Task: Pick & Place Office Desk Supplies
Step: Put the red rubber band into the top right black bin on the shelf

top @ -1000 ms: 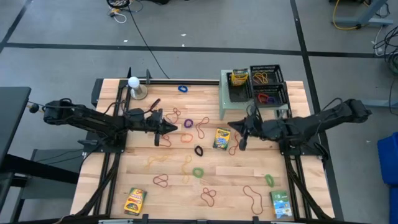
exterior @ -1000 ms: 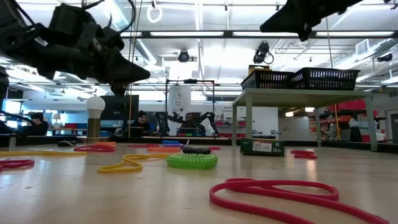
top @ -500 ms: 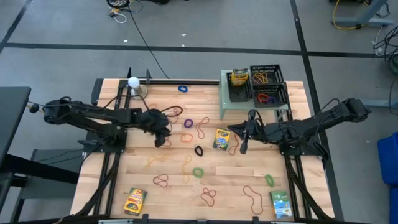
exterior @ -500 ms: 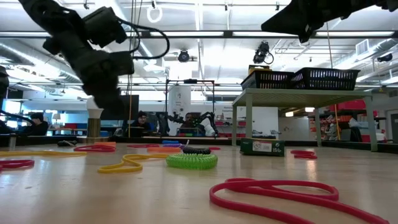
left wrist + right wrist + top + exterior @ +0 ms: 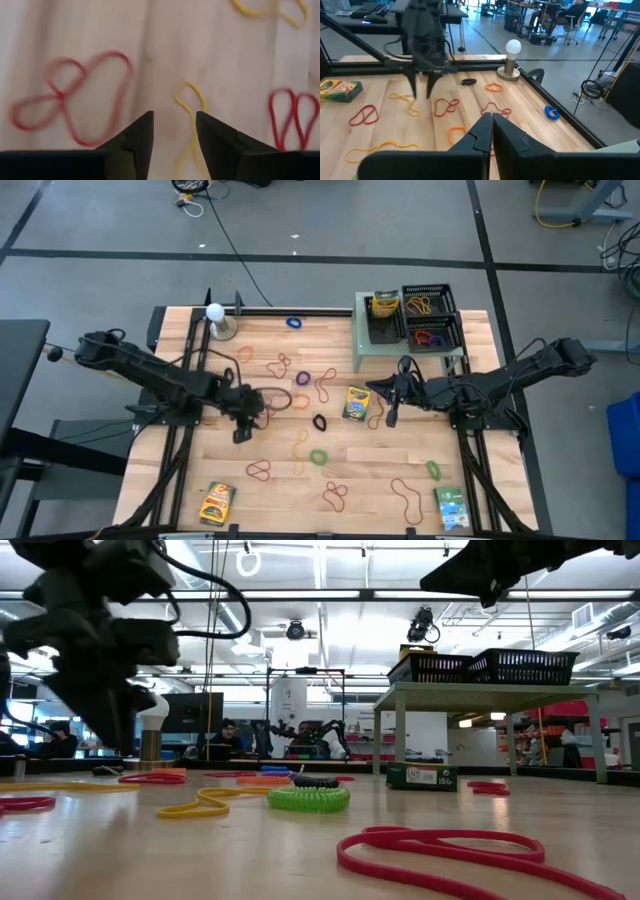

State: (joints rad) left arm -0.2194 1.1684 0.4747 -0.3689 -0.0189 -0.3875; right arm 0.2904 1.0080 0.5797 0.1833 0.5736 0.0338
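Left end effector (image 5: pixel 174 131) spread above thin yellow rubber-band loop (image 5: pixel 190 117), mid-desk toward left edge of wooden desk (image 5: pixel 180 480) — may snag neighbouring red loop (image 5: pixel 70 95). Right end effector (image 5: pixel 492 131) pressed together, waiting mid-desk.

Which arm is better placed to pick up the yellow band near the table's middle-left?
Left. The left gripper points down with open fingers straddling the yellow rubber band. The right gripper is shut, hovering beside the crayon box.
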